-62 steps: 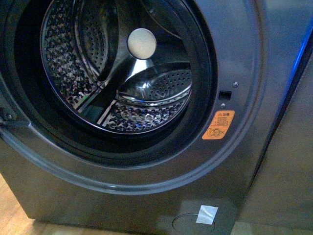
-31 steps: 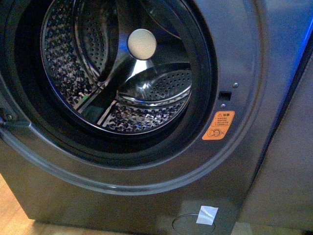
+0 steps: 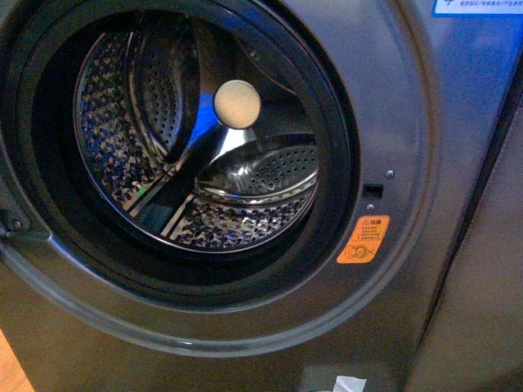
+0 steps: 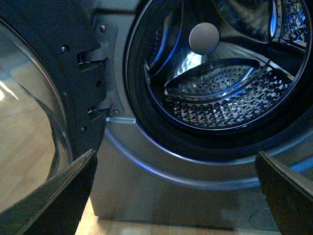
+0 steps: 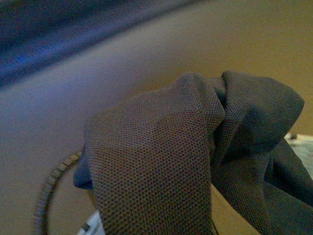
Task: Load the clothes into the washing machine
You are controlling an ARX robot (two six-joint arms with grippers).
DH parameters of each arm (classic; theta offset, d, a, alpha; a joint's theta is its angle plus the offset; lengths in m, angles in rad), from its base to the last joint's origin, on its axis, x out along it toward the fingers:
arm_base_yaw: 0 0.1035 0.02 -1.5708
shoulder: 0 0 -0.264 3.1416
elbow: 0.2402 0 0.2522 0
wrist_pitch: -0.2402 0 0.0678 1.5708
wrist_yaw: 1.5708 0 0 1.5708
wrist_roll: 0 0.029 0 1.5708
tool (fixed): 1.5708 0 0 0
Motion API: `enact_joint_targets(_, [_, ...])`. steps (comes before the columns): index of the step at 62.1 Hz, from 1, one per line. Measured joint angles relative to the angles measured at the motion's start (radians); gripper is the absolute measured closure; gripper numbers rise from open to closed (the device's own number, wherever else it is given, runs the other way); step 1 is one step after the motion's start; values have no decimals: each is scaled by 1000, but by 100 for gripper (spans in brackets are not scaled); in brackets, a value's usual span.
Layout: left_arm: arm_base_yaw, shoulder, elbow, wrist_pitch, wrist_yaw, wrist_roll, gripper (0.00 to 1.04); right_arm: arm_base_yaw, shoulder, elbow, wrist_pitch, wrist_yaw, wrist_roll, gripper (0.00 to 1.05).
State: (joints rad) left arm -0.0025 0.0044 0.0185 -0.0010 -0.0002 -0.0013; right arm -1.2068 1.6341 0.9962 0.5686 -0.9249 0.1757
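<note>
1. The grey, metallic-finish front-loading washing machine (image 3: pixel 392 106) fills the front view. Its big round porthole is ringed by a smooth black rubber gasket (image 3: pixel 331 163).
2. Inside sits a shiny perforated steel drum (image 3: pixel 114 147), its wall embossed with a fine dimpled pattern. A rounded, hole-studded lifter paddle (image 3: pixel 261 167) bulges from the lower right, and a flat cream round hub (image 3: pixel 237 104) marks the back centre.
3. On the front panel to the right of the porthole are a small orange warning sticker (image 3: pixel 364 239) and, above it, a dark rectangular latch slot (image 3: pixel 373 189). A blue-and-white label (image 3: pixel 478 6) is cut off by the top edge.
4. The left wrist view shows the round door (image 4: pixel 29 122) swung open, with clear domed glass in a black frame, hung on a grey metal hinge plate (image 4: pixel 100 68).
5. The left gripper (image 4: pixel 174 153) stands spread wide, its two dark flat fingers (image 4: pixel 63 196) far apart and holding nothing, facing the machine's open mouth.
6. The clothes (image 5: pixel 161 156) appear only in the right wrist view. They are dark blue-grey fabric with a fine dotted knit, bunched into thick soft folds with a knot-like twist, close before the lens.
7. The right gripper is hidden by the cloth, so its grip cannot be told, nor how near the clothes are to the porthole.
</note>
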Motion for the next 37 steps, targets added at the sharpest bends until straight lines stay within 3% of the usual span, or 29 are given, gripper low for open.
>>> enact_joint_targets(9, [0,0,0,0,0,0,7,73,-165,55,63,-31,181,99])
enact_joint_targets(16, [0,0,0,0,0,0,7,206,-290,116,42,-8,288,99])
enact_joint_targets(26, [0,0,0,0,0,0,7,378,-375,191,-26,70,324,99])
enact_joint_targets(37, [0,0,0,0,0,0,7,628,-432,327,-167,192,301,99])
